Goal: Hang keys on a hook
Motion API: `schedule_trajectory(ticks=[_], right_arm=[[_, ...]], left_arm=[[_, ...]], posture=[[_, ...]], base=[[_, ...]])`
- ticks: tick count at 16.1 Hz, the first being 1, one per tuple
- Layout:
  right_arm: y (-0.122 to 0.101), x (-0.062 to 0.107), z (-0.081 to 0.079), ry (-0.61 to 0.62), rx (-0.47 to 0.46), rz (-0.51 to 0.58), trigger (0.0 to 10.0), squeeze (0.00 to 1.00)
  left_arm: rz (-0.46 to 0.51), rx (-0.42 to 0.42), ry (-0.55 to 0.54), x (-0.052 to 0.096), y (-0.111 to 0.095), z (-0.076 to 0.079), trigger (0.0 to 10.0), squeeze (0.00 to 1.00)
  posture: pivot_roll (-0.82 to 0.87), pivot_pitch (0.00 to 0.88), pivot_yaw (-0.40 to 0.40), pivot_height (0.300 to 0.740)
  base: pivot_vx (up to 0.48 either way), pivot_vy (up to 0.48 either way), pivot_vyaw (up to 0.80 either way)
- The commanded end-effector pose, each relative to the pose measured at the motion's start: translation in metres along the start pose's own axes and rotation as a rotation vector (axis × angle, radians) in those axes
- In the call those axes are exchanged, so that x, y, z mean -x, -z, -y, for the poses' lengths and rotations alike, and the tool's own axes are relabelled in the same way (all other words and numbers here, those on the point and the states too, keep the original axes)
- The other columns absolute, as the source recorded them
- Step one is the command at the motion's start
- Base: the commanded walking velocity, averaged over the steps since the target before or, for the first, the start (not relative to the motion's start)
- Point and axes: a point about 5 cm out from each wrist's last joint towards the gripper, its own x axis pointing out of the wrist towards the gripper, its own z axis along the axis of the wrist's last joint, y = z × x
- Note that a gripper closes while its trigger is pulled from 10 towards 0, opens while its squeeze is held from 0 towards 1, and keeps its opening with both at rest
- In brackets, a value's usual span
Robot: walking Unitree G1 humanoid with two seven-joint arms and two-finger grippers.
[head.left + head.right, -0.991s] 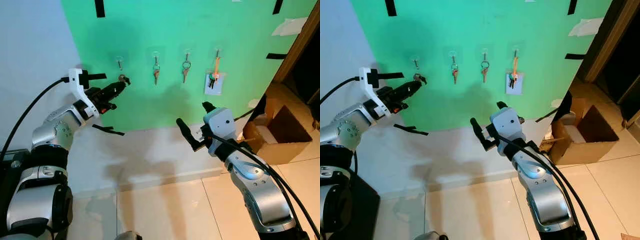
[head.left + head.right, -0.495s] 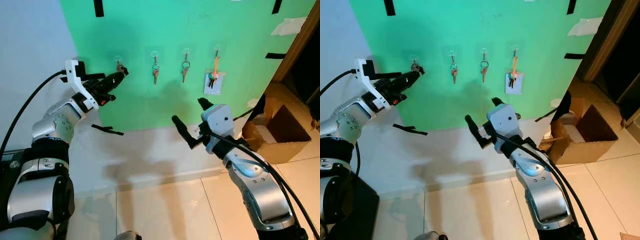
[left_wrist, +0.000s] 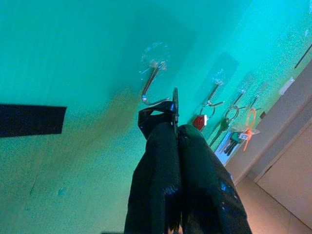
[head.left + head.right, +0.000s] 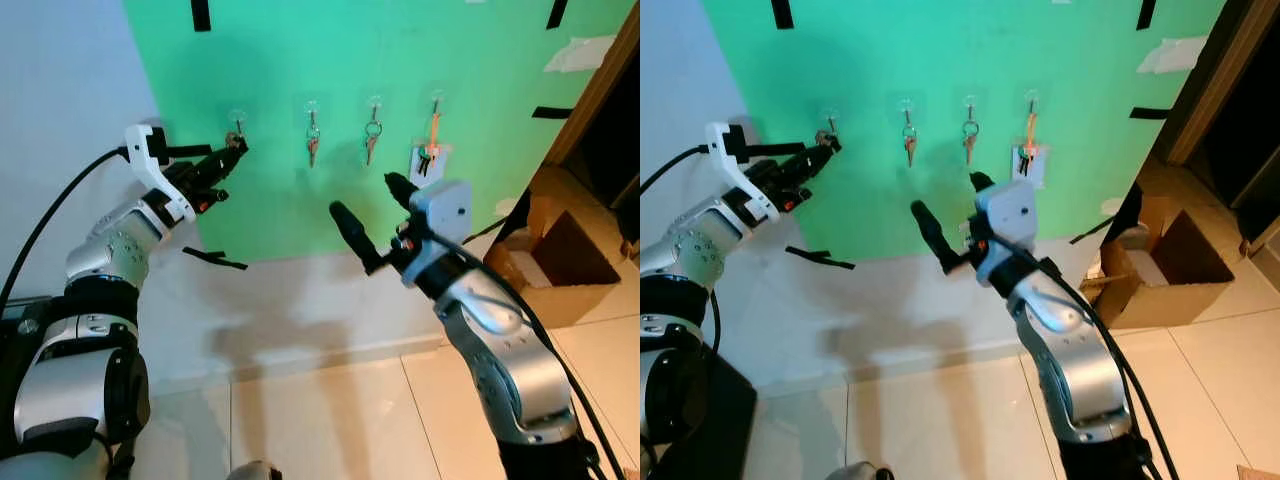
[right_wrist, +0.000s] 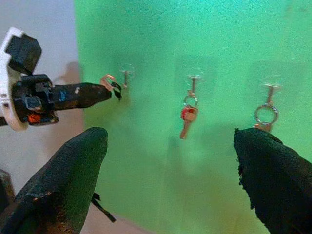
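Four clear hooks sit in a row on the green wall. My left gripper (image 4: 235,149) is shut on a small bunch of keys (image 4: 233,140) and holds it right at the leftmost hook (image 4: 238,121). In the left wrist view the key ring (image 3: 164,108) lies just under that hook's metal prong (image 3: 151,83), touching or nearly so. My right gripper (image 4: 372,210) floats open in front of the wall, below the middle hooks, with nothing between its fingers (image 5: 63,185).
The other hooks carry a red-tagged key (image 4: 313,141), a key on a ring (image 4: 372,136) and an orange lanyard with keys over a white card (image 4: 431,150). An open cardboard box (image 4: 560,262) stands on the tiled floor by a dark doorway at the right.
My left gripper has carried the keys up and closer to the leftmost hook. My right arm has risen and swung left toward the wall.
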Motion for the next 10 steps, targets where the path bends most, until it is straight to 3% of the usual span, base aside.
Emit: schedule_trajectory(ticks=[1,10], right_arm=[[-0.003,-0.002,0.002,0.000,-0.017,-0.004,10.0,0.00],[-0.009,-0.016,0.005,-0.009,-0.028,-0.029,10.0,0.00]], left_arm=[[0.009,-0.020,-0.008,-0.002,-0.006,0.000,10.0,0.00],[0.008,-0.004,-0.021,-0.003,-0.003,-0.001,10.0,0.00]], posture=[[-0.09,0.000,0.014,0.740],[-0.09,0.000,0.014,0.740]], base=[[0.000,0.000,0.00],[0.000,0.000,0.00]])
